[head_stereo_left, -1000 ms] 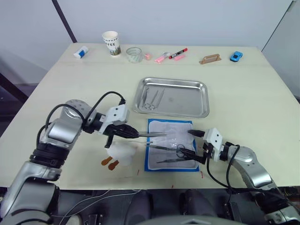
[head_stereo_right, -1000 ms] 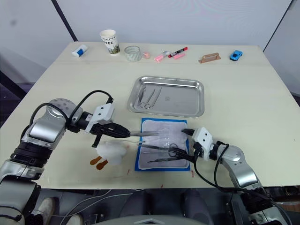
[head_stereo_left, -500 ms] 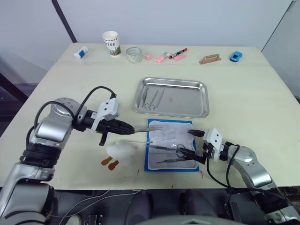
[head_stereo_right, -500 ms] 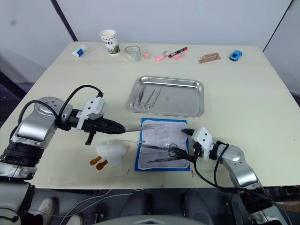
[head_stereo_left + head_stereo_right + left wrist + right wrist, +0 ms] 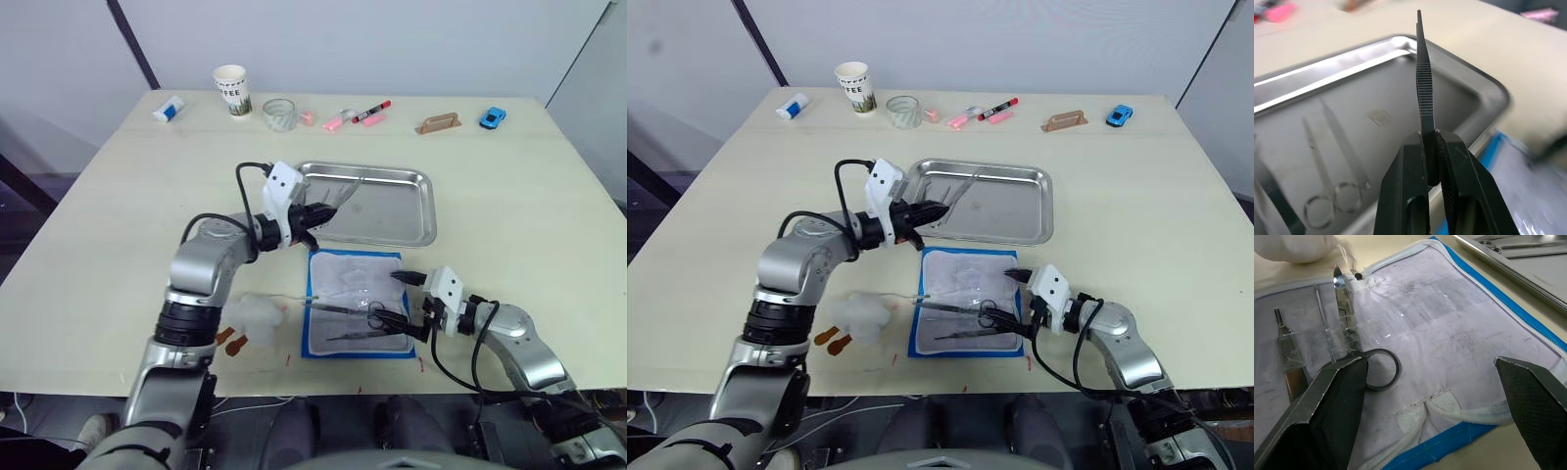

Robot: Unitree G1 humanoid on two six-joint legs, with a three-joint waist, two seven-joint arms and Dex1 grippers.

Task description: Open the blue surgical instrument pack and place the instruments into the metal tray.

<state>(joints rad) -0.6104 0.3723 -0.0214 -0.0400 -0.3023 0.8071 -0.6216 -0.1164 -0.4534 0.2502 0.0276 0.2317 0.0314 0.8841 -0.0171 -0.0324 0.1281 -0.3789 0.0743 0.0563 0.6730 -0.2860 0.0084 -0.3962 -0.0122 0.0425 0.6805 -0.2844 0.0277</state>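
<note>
Bright even light, soft shadows, blurred wrist-view backgrounds.

Metal tray point(image 5: 411, 211) at table centre; opened pack point(image 5: 357, 306) just at its 6 o'clock. Scissors point(image 5: 1327, 188) inside tray, seemingly one pair. Paper cup point(image 5: 232, 88) at far 11 o'clock.

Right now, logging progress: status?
Left gripper shut on tweezers over metal tray. Right gripper open over pack. Nothing blocking.
</note>
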